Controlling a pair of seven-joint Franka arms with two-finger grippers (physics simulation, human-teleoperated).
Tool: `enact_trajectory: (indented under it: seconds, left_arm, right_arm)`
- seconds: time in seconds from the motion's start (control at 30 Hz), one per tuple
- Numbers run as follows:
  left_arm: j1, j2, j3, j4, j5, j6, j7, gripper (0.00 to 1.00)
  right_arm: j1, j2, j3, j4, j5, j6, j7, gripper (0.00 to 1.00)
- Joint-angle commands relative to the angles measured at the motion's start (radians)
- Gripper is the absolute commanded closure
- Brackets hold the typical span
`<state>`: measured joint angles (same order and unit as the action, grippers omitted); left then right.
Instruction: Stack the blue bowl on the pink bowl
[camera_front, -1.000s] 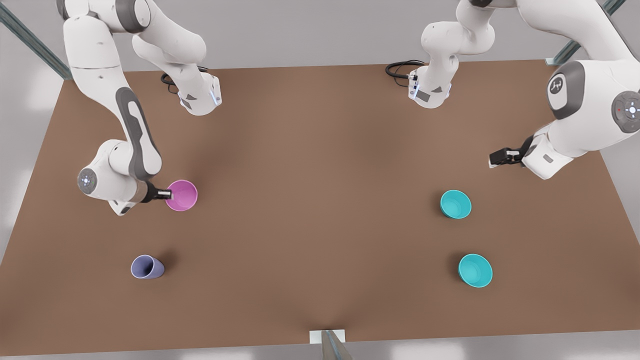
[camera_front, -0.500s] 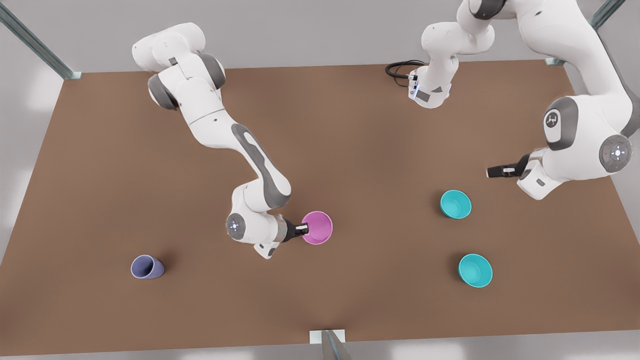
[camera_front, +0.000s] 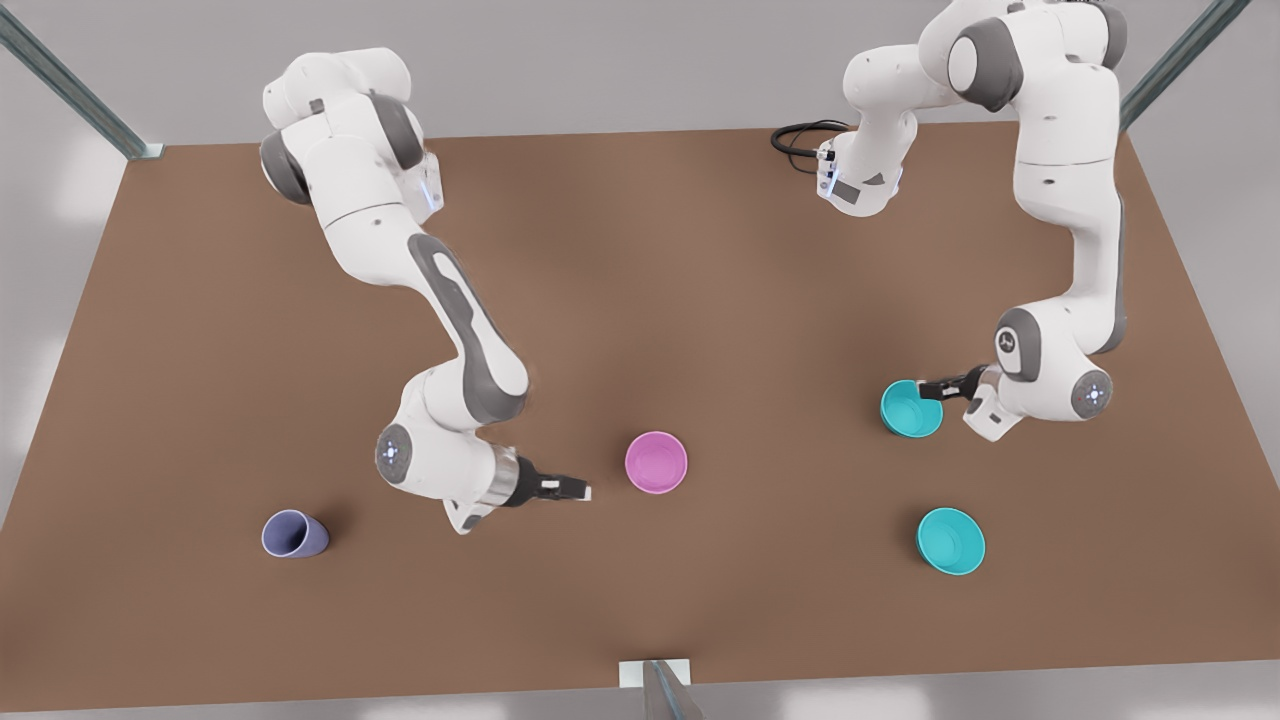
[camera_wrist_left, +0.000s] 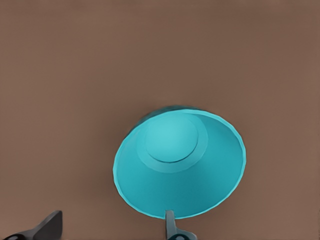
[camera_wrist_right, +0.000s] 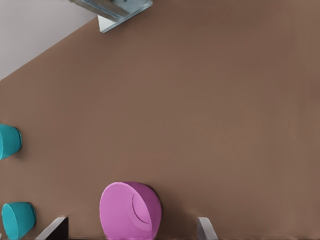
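Observation:
The pink bowl (camera_front: 656, 462) stands upright on the brown table (camera_front: 640, 300) near its middle. My right gripper (camera_front: 583, 490) hovers open just off it toward the front view's left, not touching; in the right wrist view the pink bowl (camera_wrist_right: 131, 211) lies ahead between the spread fingertips (camera_wrist_right: 204, 227). A blue bowl (camera_front: 910, 409) stands at the front view's right. My left gripper (camera_front: 928, 388) is open at its rim. Seen from the left wrist, one finger (camera_wrist_left: 170, 226) meets the rim of the blue bowl (camera_wrist_left: 180, 162) and the other is out over the table.
A second teal bowl (camera_front: 950, 540) stands nearer the front edge, right side. A lavender cup (camera_front: 293, 534) sits at the front left. A black cable (camera_front: 800, 136) lies at the back. A metal bracket (camera_front: 655, 672) marks the front edge.
The right arm carried the pink bowl from the front view's left to the table's middle, let go and drew back. The left arm came down to the farther teal bowl.

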<state>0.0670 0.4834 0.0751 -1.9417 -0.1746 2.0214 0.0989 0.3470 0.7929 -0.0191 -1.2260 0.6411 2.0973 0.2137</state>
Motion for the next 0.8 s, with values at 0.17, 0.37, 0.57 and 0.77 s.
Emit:
enact_trajectory:
  seconds: [0.17, 0.37, 0.57, 0.77]
  left_arm:
    - [0.010, 0.030, 0.000, -0.003, -0.049, 0.244, 0.265, 0.00]
    - [0.002, 0.050, 0.000, -0.031, -0.056, 0.238, 0.259, 0.54]
    - [-0.009, 0.044, 0.000, -0.029, -0.056, 0.235, 0.234, 0.79]
    - [-0.131, -0.040, -0.003, -0.022, -0.126, 0.195, -0.036, 0.79]
  right_arm:
    - [-0.310, -0.290, -0.005, 0.033, -0.640, -0.743, -0.220, 0.00]
    - [-0.303, -0.729, -0.001, -0.311, -0.624, -0.597, -0.205, 0.00]
    - [-0.298, -0.663, -0.001, -0.261, -0.638, -0.609, -0.212, 0.00]
    - [-0.304, -0.632, -0.002, -0.190, -0.690, -0.615, -0.209, 0.00]
